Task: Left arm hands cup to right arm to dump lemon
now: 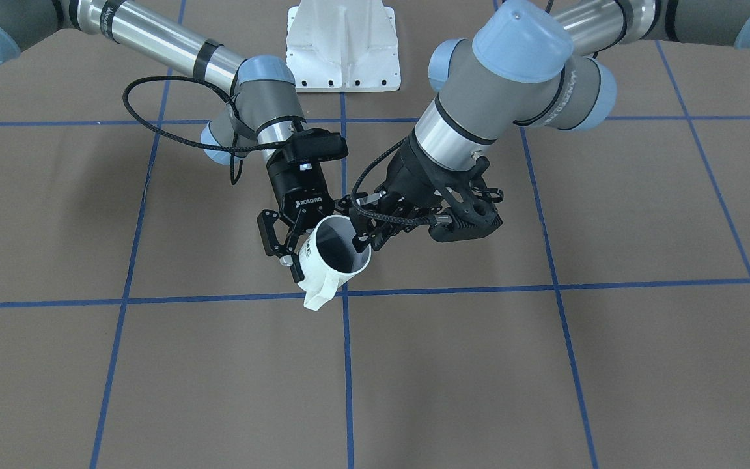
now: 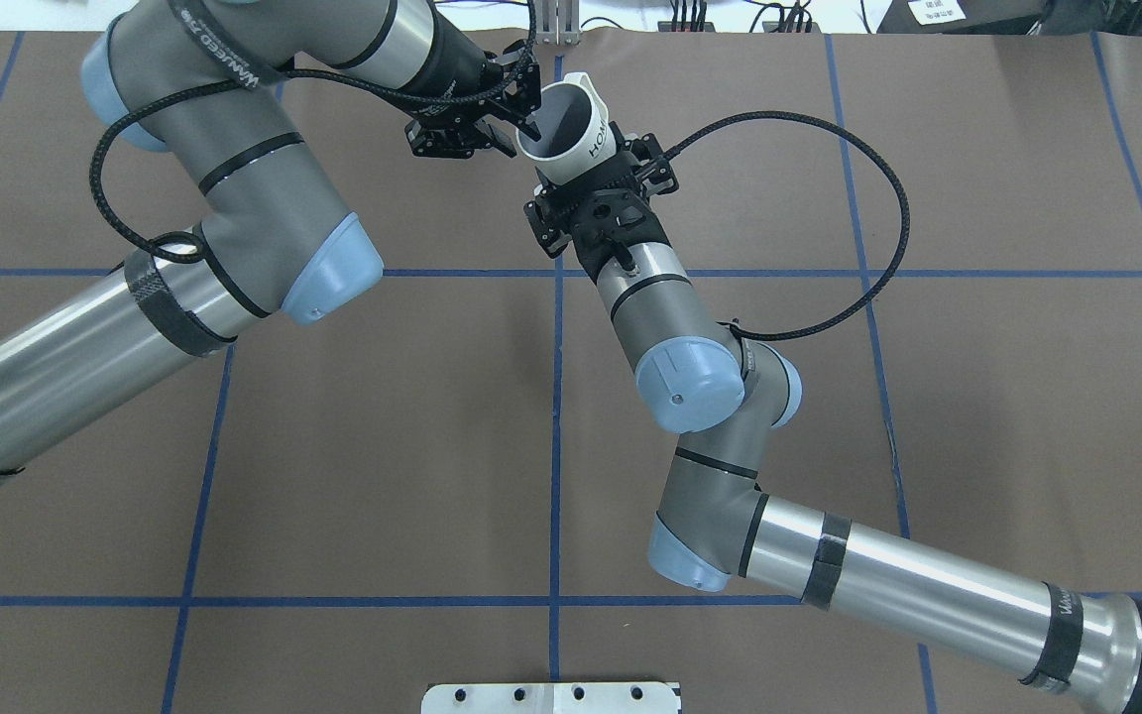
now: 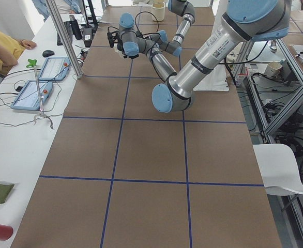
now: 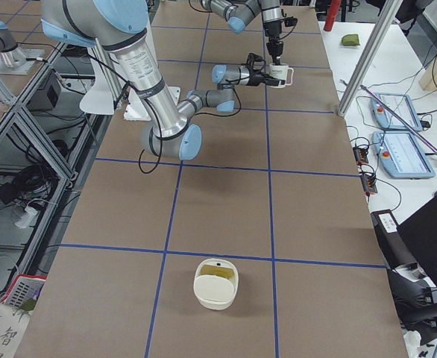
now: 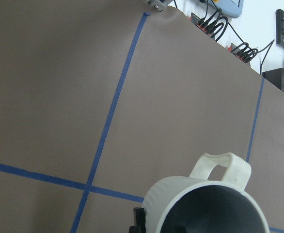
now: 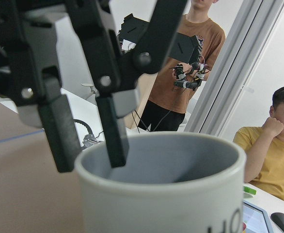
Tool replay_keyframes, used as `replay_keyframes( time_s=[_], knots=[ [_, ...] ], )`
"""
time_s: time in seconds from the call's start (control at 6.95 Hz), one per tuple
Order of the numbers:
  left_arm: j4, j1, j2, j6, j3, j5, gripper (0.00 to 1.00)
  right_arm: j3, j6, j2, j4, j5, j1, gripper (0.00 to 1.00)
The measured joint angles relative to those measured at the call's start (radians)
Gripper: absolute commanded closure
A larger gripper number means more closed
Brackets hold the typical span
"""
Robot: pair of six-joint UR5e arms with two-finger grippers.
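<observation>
The white "HOME" cup (image 1: 333, 257) hangs tilted in mid-air over the table, handle toward the far edge, grey inside showing and no lemon seen in it. My left gripper (image 1: 361, 244) is closing on the cup's rim, with one slim finger (image 6: 112, 131) inside and one outside. My right ROBOTIQ gripper (image 1: 316, 244) grips the cup's body from the other side. In the overhead view the cup (image 2: 571, 129) sits between the left gripper (image 2: 528, 124) and the right gripper (image 2: 596, 177). The cup also fills the bottom of the left wrist view (image 5: 205, 208).
A cream tub (image 4: 217, 283) with something yellow-green inside stands on the table far toward the robot's right end. The white robot base plate (image 1: 342, 45) lies between the arms. Two people (image 6: 277, 141) are beyond the table's far edge.
</observation>
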Motion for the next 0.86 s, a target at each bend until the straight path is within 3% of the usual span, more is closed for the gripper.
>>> replay_keyframes(
  time_s=[0.29,0.43,0.58,0.72,0.86],
  knots=[
    [0.000,0.000,-0.002,0.000,0.003,0.000,0.75,0.000,-0.011,0.000,0.000,0.000,0.000,1.00],
    [0.001,0.001,-0.002,0.000,0.004,0.000,0.83,0.000,-0.012,-0.002,0.000,0.000,0.000,1.00],
    [0.002,0.003,-0.002,0.000,0.006,0.000,1.00,0.000,-0.021,-0.003,0.000,-0.001,0.000,1.00],
    [0.004,0.004,-0.002,0.000,0.010,0.001,1.00,0.000,-0.039,-0.003,0.000,-0.001,0.000,0.92],
    [0.005,0.004,-0.002,0.000,0.014,0.001,1.00,0.001,-0.051,-0.002,0.000,-0.002,0.000,0.32]
  ],
)
